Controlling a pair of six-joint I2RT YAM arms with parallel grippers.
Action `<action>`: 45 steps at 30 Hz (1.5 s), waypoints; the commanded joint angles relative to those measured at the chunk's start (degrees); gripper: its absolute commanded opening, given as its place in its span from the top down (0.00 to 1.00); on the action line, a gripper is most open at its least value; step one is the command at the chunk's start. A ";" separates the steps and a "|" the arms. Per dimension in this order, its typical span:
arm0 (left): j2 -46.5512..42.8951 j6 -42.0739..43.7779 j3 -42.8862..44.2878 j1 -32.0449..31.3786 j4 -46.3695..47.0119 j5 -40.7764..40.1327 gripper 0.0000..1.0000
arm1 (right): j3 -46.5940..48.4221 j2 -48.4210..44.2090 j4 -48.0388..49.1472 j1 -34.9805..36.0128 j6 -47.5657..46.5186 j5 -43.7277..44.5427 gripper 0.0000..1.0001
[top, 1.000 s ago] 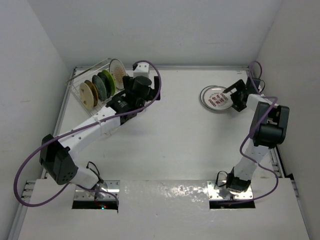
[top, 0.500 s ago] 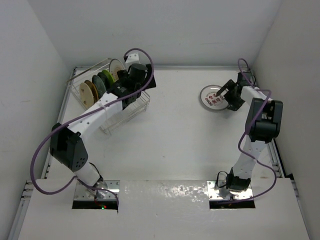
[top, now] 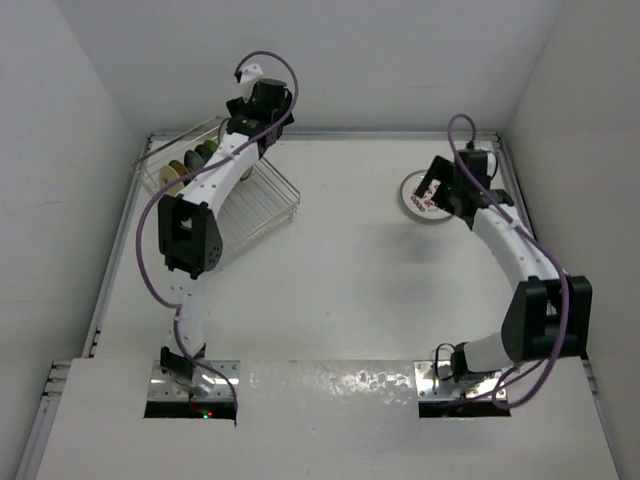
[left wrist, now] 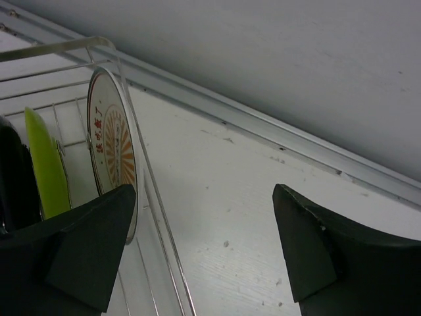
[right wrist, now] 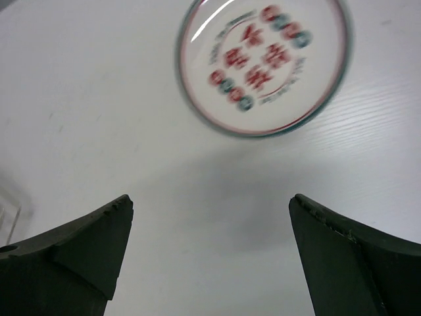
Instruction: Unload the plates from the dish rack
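Note:
The wire dish rack (top: 262, 196) stands at the back left. A tan plate (top: 170, 179) and green plates (top: 200, 154) stand in it, partly hidden by my left arm. My left gripper (top: 252, 118) is open above the rack's far end. In the left wrist view its gripper (left wrist: 204, 243) straddles the rack's end rail (left wrist: 135, 125), beside the orange sunburst plate (left wrist: 113, 155), a lime green plate (left wrist: 46, 164) and a dark plate (left wrist: 10, 187). My right gripper (top: 436, 190) is open and empty over the table (right wrist: 210, 250), just short of a white plate with red and teal marks (right wrist: 263, 59) lying flat.
The back wall and its metal edge strip (left wrist: 276, 131) run close behind the rack. White side walls close in the table (top: 340, 270) on the left and right. The flat plate (top: 410, 195) lies at the back right.
My left arm swung from the rack's right side back to its far end. My right arm swept round and drew its open gripper off the flat plate, which stays on the table.

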 commanded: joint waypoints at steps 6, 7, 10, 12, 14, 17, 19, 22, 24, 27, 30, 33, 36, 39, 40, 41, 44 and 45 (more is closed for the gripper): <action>5.70 -0.97 4.17 3.73 -1.43 -3.86 0.26 | -12.97 -7.27 6.87 4.87 -3.48 -8.88 0.01; 5.52 -0.97 3.29 3.82 -0.90 -4.38 0.28 | -13.15 -7.36 6.78 4.96 -3.48 -8.88 0.01; 4.20 -0.36 -1.10 3.82 2.79 -3.77 0.29 | -13.50 -7.10 7.57 5.14 -2.96 -8.88 0.01; 4.64 -0.01 -2.08 3.99 3.94 -3.69 0.35 | -13.32 -6.40 7.75 5.22 -2.96 -10.99 0.01; 6.13 -0.36 -1.81 4.78 4.11 -2.81 0.53 | -13.32 -6.31 8.01 5.49 -2.78 -11.34 0.01; 7.36 -1.06 -1.81 5.92 4.29 -0.88 0.68 | -13.59 -6.66 7.93 5.93 -2.87 -11.00 0.01; 6.76 -1.33 -2.60 5.93 4.11 -1.31 0.80 | -13.41 -7.53 7.40 6.36 -2.96 -9.51 0.01; 3.25 -0.89 -5.40 5.93 6.13 -0.70 0.91 | -12.97 -9.29 6.35 7.16 -2.96 -7.67 0.01; 1.22 -0.27 -6.55 5.93 6.92 -0.09 0.96 | -12.62 -10.26 5.99 7.60 -2.70 -7.22 0.01; -3.34 2.18 -7.44 5.93 7.28 1.49 1.00 | -12.27 -12.19 5.03 7.69 -2.52 -6.60 0.01; -7.38 4.91 -8.83 5.84 8.76 4.91 1.00 | -12.27 -14.30 4.15 7.69 -2.26 -5.90 0.01; -10.90 8.95 -9.55 4.88 12.37 8.26 1.00 | -11.40 -15.97 2.66 7.69 -2.34 -4.49 0.01; -12.67 14.22 -9.02 2.43 15.71 12.21 1.00 | -9.21 -16.85 0.81 7.69 -2.08 -3.35 0.01; -12.85 20.89 -6.12 -1.97 16.50 18.54 1.00 | -4.74 -15.98 -0.60 7.25 -1.03 -3.87 0.01; -13.11 23.52 -6.12 -3.64 17.46 18.99 1.00 | -3.23 -15.37 -1.30 6.90 -0.50 -5.09 0.01; -13.38 30.42 -6.55 -5.65 18.17 18.64 1.00 | -1.65 -14.67 -2.09 6.20 0.03 -7.28 0.01; -15.39 42.91 -12.60 -13.22 22.64 17.41 1.00 | 3.54 -11.59 -1.49 1.46 4.67 -18.96 0.01; -16.62 45.23 -14.71 -15.93 24.05 17.23 1.00 | 5.55 -10.89 -1.31 -1.34 7.30 -22.04 0.01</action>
